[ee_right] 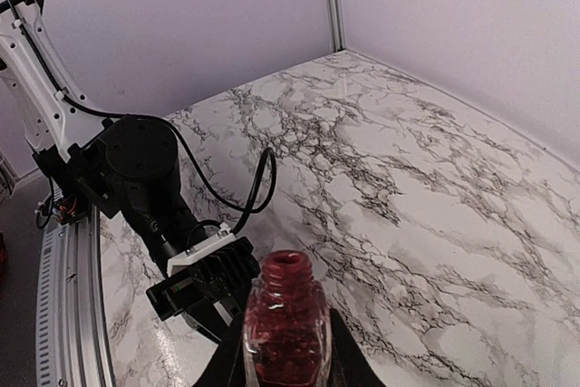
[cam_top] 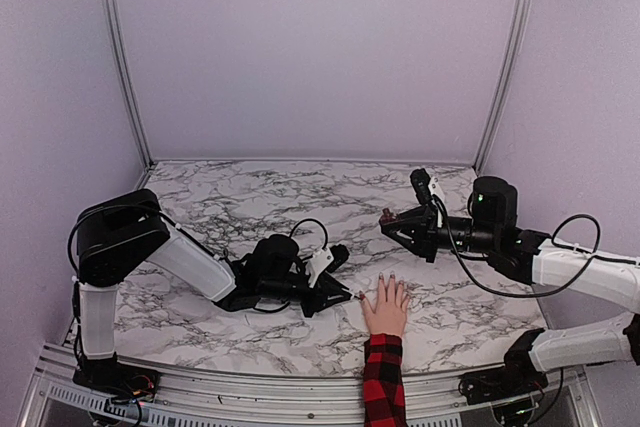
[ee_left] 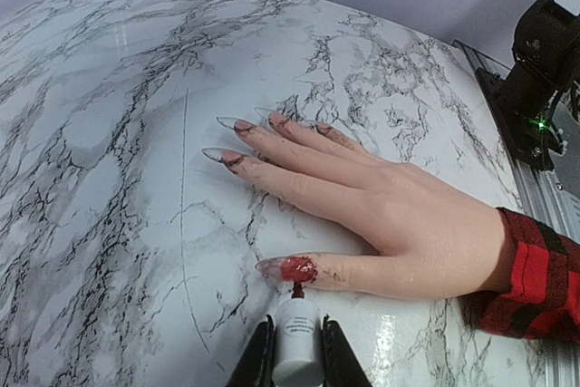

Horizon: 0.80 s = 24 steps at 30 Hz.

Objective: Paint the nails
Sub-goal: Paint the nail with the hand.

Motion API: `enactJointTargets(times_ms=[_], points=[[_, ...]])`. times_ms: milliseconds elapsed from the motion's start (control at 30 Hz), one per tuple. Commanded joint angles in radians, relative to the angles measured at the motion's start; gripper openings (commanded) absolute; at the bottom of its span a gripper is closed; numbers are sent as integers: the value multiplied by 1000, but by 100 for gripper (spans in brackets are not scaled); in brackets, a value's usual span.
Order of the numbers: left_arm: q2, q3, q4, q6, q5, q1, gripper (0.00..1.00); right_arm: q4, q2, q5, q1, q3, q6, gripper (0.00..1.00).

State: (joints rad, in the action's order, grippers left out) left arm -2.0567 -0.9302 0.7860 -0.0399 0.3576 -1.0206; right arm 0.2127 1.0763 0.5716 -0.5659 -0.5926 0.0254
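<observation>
The left claw point(ee_left: 297, 358) clenches a white brush cap point(ee_left: 297, 337), its bristle tip touching the red-smeared thumbnail point(ee_left: 288, 269). The long pointed nails point(ee_left: 237, 124) tip a pale hand point(ee_left: 408, 224) with a red-and-black plaid sleeve point(ee_left: 535, 278), lying flat on the white marble surface point(ee_left: 91, 178). The right claw point(ee_right: 288, 360) grasps an open red polish bottle point(ee_right: 288, 324).

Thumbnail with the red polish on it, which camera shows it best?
The left wrist view: the thumbnail sits close up, with its red polish and the brush tip clear. The top external view shows the hand only small and far off. The right wrist view misses it entirely.
</observation>
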Motion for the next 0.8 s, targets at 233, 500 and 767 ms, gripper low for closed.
enactJointTargets(times_ms=[233,500,767], points=[[12,-20,33,-4,9,-4,0,-2,6,7,9,-54,1,0],[10,-22,40,-9,13,-4,0,-1,7,7,9,-55,1,0],[6,-26,48,-16,19,-4,0,-3,5,6,9,-54,1,0]])
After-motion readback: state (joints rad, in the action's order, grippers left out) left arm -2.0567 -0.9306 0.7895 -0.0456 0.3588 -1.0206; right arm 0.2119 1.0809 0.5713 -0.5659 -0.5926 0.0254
